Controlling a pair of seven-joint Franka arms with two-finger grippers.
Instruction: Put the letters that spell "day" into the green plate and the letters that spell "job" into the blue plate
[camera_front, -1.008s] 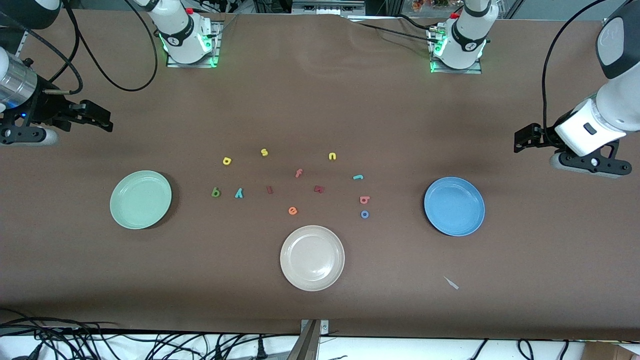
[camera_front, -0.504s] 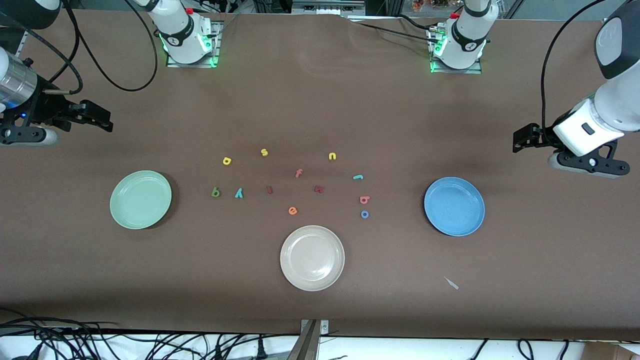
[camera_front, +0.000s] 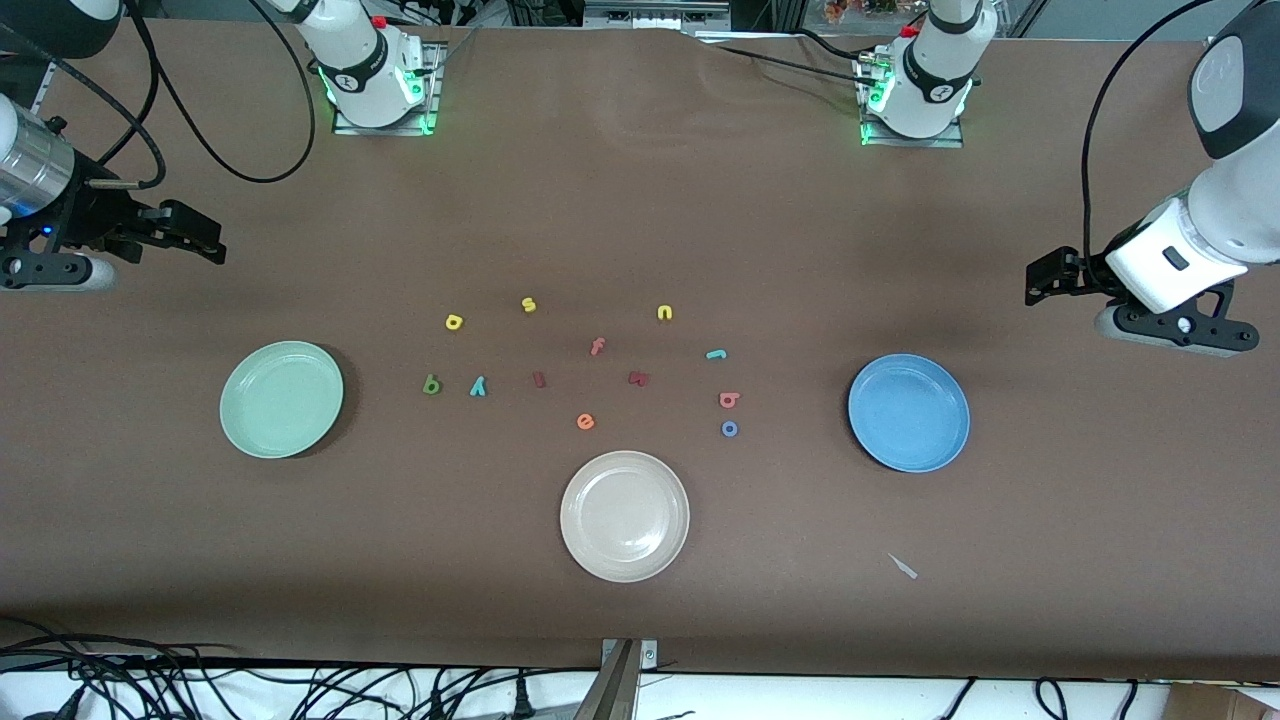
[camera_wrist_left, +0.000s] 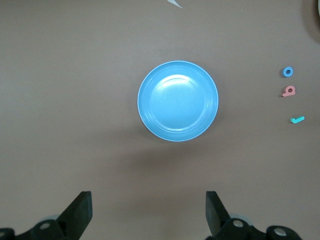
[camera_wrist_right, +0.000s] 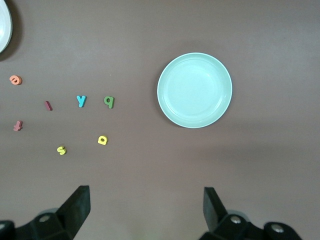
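The green plate (camera_front: 281, 399) (camera_wrist_right: 194, 90) lies toward the right arm's end, the blue plate (camera_front: 908, 412) (camera_wrist_left: 178, 101) toward the left arm's end; both are empty. Between them on the table lie the green q (camera_front: 431, 384) (camera_wrist_right: 109, 102), teal y (camera_front: 478, 386) (camera_wrist_right: 81, 101), yellow a (camera_front: 454, 321) (camera_wrist_right: 102, 140), teal j (camera_front: 716, 354) (camera_wrist_left: 297, 119), salmon b (camera_front: 729, 400) (camera_wrist_left: 288, 91) and blue o (camera_front: 730, 428) (camera_wrist_left: 288, 72). My left gripper (camera_front: 1045, 280) (camera_wrist_left: 147, 215) hangs open and empty near the blue plate. My right gripper (camera_front: 195, 240) (camera_wrist_right: 145, 212) is open and empty near the green plate.
A cream-white plate (camera_front: 624, 515) sits nearest the front camera. Other letters lie among the rest: yellow s (camera_front: 528, 304), yellow n (camera_front: 664, 313), salmon f (camera_front: 597, 346), orange e (camera_front: 585, 421), two dark red ones (camera_front: 539, 379). A small pale scrap (camera_front: 903, 566) lies near the blue plate.
The left arm has shifted very slightly. The right arm, the letters and the plates have not moved.
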